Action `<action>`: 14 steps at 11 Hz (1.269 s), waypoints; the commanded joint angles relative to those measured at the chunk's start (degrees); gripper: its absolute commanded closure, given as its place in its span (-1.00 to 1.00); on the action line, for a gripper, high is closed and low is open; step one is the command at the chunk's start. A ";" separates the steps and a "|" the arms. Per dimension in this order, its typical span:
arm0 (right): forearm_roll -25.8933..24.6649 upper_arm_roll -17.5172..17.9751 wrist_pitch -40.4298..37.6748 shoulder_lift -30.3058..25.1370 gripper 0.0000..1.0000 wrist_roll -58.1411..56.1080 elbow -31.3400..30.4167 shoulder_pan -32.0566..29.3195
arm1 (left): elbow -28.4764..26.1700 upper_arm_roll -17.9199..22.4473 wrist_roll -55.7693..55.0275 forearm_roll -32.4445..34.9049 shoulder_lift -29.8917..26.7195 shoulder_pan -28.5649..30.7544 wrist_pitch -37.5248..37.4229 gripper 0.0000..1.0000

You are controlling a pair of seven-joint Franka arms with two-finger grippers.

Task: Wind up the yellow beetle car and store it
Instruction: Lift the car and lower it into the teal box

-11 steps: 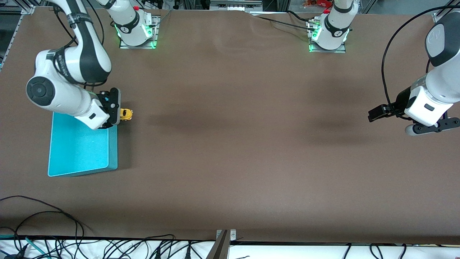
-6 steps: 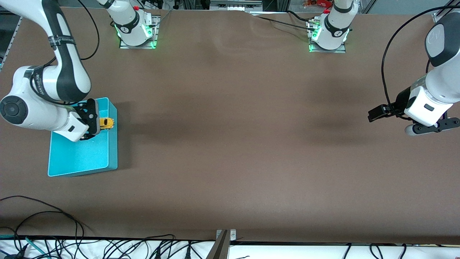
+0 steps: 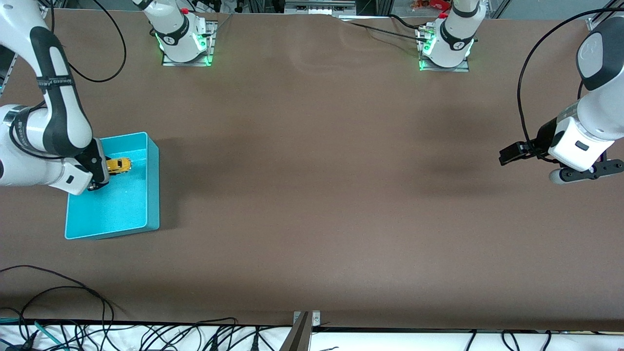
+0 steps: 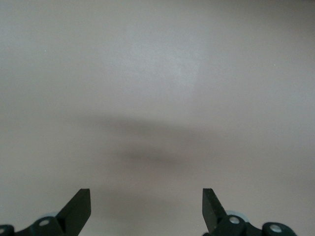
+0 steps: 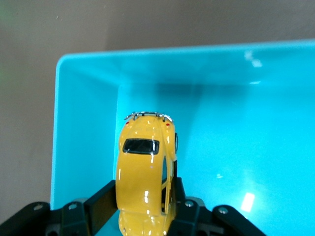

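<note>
- The right gripper (image 3: 103, 170) is clamped on the small glossy yellow beetle-shaped toy car (image 3: 118, 165) — its two black fingers (image 5: 101, 204) press against the car's sides, in the right wrist view.
- The car is held in the air over the rectangular turquoise plastic bin (image 3: 152, 195), above the part of the bin's floor nearest the robots' bases; its dark rear window (image 5: 141, 146) and chrome bumper (image 5: 147, 116) face one end wall of the bin.
- The bin stands on the brown table (image 3: 321, 195) at the right arm's end.
- The left gripper (image 3: 509, 155) hovers over bare table at the left arm's end, well apart from the bin; that arm waits.
- In the left wrist view its two dark fingertips (image 4: 78, 209) stand wide apart with nothing between them — only the table surface and a soft shadow show below.
</note>
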 commanded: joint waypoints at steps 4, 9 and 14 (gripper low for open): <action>-1.25 -0.74 -1.57 10.03 1.00 -3.42 2.70 -5.10 | -0.35 0.03 1.46 -1.42 -0.22 0.41 -0.10 -1.00; -0.11 -1.97 -2.36 10.31 -0.14 -3.59 3.40 -4.93 | -0.27 0.03 1.46 -1.42 -0.13 0.50 -0.10 -1.00; -0.11 -2.06 -9.47 7.25 -1.00 -3.42 5.16 -4.66 | -0.35 0.03 1.46 -2.29 -0.13 0.50 -0.10 -1.00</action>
